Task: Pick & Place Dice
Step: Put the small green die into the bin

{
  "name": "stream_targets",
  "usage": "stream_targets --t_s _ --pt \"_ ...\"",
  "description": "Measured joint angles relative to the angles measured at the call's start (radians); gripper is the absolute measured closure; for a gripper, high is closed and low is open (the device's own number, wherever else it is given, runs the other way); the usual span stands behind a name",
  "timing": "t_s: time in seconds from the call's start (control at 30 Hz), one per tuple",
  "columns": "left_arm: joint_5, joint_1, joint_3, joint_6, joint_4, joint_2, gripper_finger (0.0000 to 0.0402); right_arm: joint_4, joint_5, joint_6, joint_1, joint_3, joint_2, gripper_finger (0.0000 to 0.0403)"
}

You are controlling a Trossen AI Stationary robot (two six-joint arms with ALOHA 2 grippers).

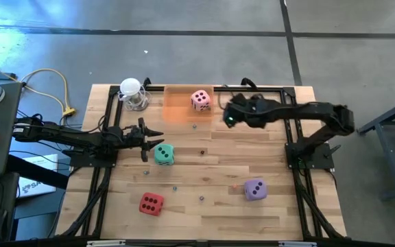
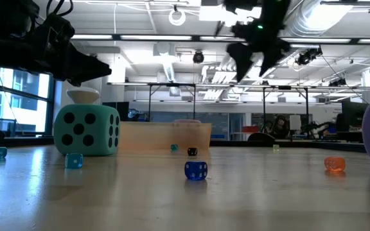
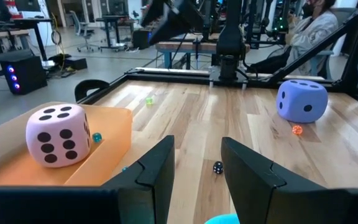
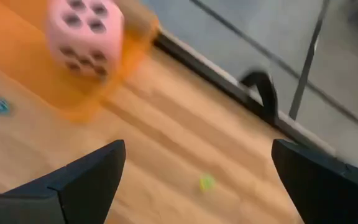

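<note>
While the pink die (image 1: 200, 100) sits inside the orange tray (image 1: 177, 110) at the bench's (image 1: 204, 178) twelve o'clock edge, the right claw (image 1: 229, 114) hangs in the air just beside that tray at its three o'clock, released, fingers spread wide with nothing between them. The left claw (image 1: 149, 140) hovers just at nine o'clock of the teal die (image 1: 163, 154), its fingers partly parted and gripping nothing. The red die (image 1: 151, 203) lies toward seven o'clock on the bench, the purple die (image 1: 254, 189) toward five o'clock, well apart from each other. Tiny dice dot the wood between them.
</note>
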Motion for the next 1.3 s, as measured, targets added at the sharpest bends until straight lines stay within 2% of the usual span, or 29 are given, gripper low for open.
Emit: stream_targets --t_s 0.1,0.23,0.33,0.5,0.7,1.0,1.13,1.3 --pt "0.0 0.0 0.0 0.001 0.002 0.0 0.0273 0.026 0.0 0.067 -0.003 -0.141 -0.076 0.0007" --pt "0.0 0.002 0.0 0.001 0.005 0.0 0.0273 0.173 -0.001 0.201 -0.014 -0.334 -0.151 0.0007" --pt "0.0 0.015 0.0 0.001 0.018 0.0 0.0273 0.303 -0.002 0.264 -0.014 -0.45 -0.161 0.0007" --pt "0.0 0.039 0.0 -0.023 0.042 0.0 0.0273 0.505 0.003 0.242 -0.025 -0.566 -0.13 0.0007" --pt "0.0 0.057 0.0 -0.048 0.057 0.0 0.0273 0.633 -0.059 0.239 -0.087 -0.604 -0.055 0.0007" --pt "0.0 0.059 0.0 -0.052 0.057 0.0 0.0273 0.692 -0.112 0.306 -0.185 -0.604 0.077 0.0008" --pt "0.0 0.059 0.0 -0.052 0.057 0.0 0.0273 0.742 -0.147 0.31 -0.218 -0.602 0.132 0.0027" --pt "0.0 0.059 0.0 -0.052 0.056 0.0 0.0273 0.799 -0.162 0.292 -0.24 -0.6 0.166 0.0069"
